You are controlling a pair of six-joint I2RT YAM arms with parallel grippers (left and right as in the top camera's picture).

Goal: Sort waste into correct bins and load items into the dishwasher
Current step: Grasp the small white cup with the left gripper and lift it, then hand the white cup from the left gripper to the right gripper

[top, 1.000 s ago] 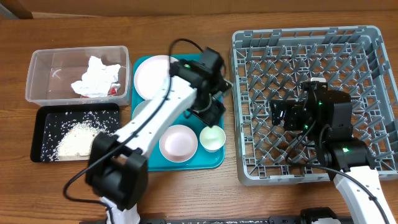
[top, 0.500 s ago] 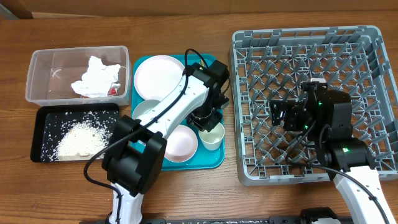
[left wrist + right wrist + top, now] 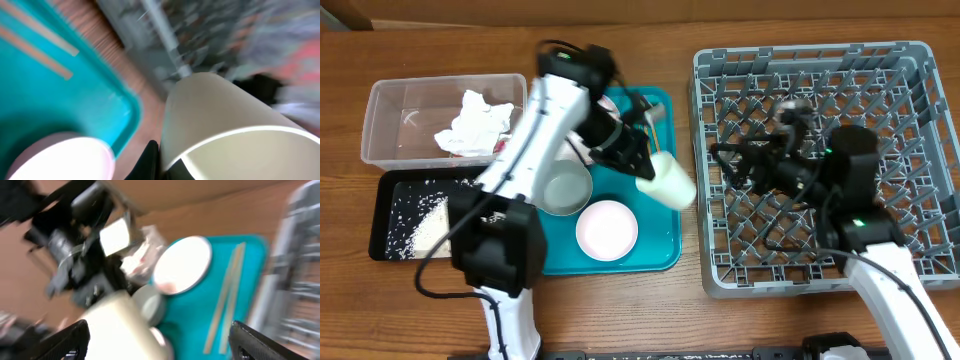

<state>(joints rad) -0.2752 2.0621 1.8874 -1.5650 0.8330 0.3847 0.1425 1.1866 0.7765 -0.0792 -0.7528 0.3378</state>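
My left gripper (image 3: 642, 170) is shut on the rim of the small white cup (image 3: 666, 184), one finger (image 3: 150, 160) outside its wall. It holds the cup tilted in the air over the right edge of the teal tray (image 3: 660, 255). My right gripper (image 3: 740, 160) stands open over the left side of the grey dish rack (image 3: 820, 60), facing the cup (image 3: 120, 325). A pale pink bowl and a grey bowl sit in the teal tray. The plate (image 3: 182, 265) and the chopsticks (image 3: 227, 295) lie at its far end.
At the far left a clear tub (image 3: 390, 110) holds the crumpled napkin (image 3: 472, 125) and the red wrapper (image 3: 500, 146). In front of it, the black tray (image 3: 390, 190) holds rice (image 3: 430, 225). A strip of bare wood separates the teal tray from the rack.
My left gripper closed on the cup in the tray, lifted it and tipped its base toward the rack. The right gripper swung left toward the cup.
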